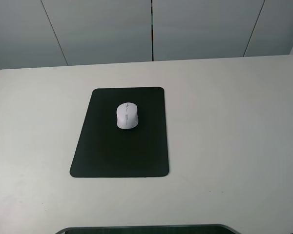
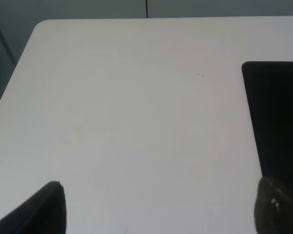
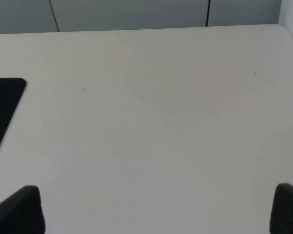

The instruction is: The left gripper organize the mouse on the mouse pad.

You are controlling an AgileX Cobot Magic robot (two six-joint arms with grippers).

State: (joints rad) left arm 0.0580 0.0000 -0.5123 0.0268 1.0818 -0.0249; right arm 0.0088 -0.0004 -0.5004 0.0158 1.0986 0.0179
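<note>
The white mouse (image 1: 127, 116) lies on the far half of the black mouse pad (image 1: 119, 151), its scroll wheel pointing to the back of the table. Neither arm shows in the exterior high view. In the left wrist view my left gripper (image 2: 158, 207) is open over bare tabletop, its black fingertips (image 2: 44, 209) wide apart and a corner of the mouse pad (image 2: 278, 112) off to one side. In the right wrist view my right gripper (image 3: 158, 209) is open too, above bare table, with the mouse pad (image 3: 2, 105) at the picture's edge. The mouse is hidden in both wrist views.
The white table (image 1: 234, 126) ends at a far edge against a grey panelled wall (image 1: 151, 29). A dark curved edge (image 1: 146, 228) shows at the near rim of the exterior high view.
</note>
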